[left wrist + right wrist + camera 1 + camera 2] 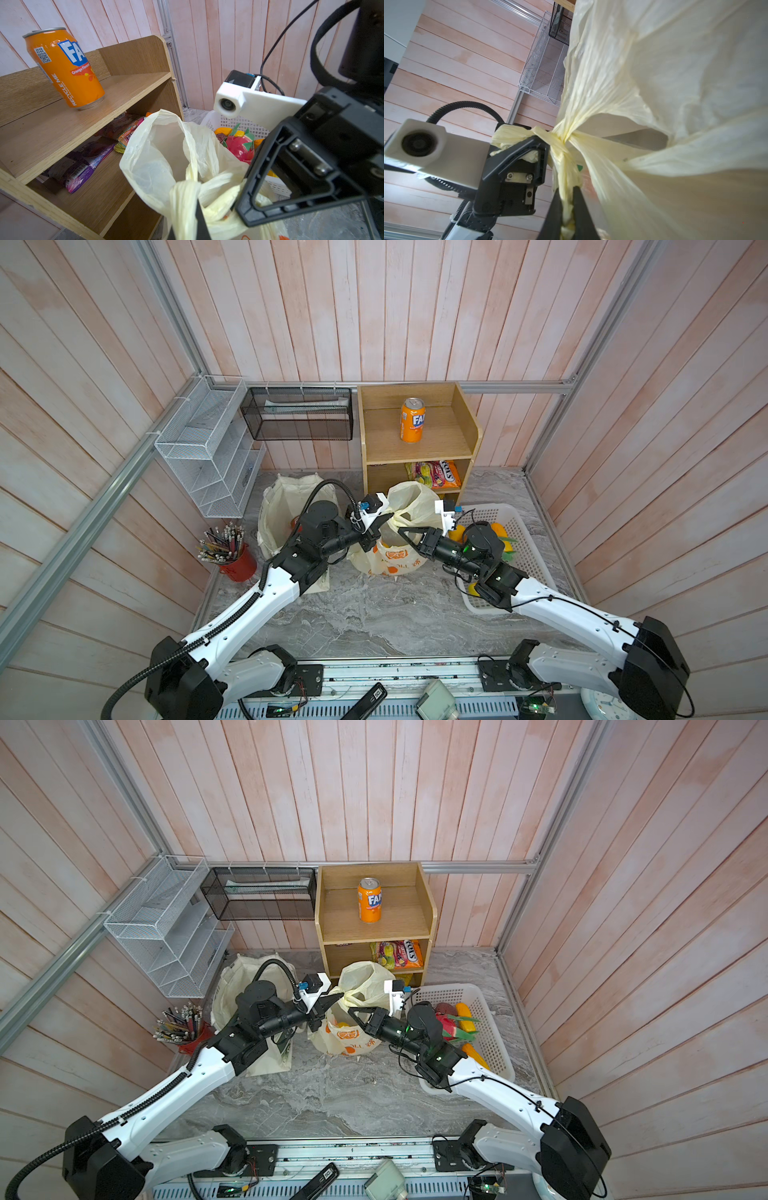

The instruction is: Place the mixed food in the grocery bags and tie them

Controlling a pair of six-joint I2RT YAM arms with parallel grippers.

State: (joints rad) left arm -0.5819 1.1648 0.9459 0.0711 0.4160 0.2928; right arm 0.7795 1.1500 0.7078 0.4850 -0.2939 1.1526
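Note:
The pale-yellow plastic bag (395,562) (351,1042) printed with orange fruits stands mid-table, its two handles crossed and twisted together above its mouth. My left gripper (388,516) (187,228) is shut on one twisted handle. From the opposite side, my right gripper (402,530) (568,207) is shut on the other handle. The two grippers nearly touch over the bag (675,83). The cream cloth tote (286,497) (237,986) stands behind my left arm, partly hidden. Yellow and orange toy fruits (465,1021) (223,131) lie in the white basket (525,543) under my right arm.
A wooden shelf unit (415,448) stands right behind the bag, with an orange Fanta can (412,420) on top and a candy packet (436,475) below. White (208,452) and black (297,414) mesh racks hang back left. A red pencil cup (237,562) sits left.

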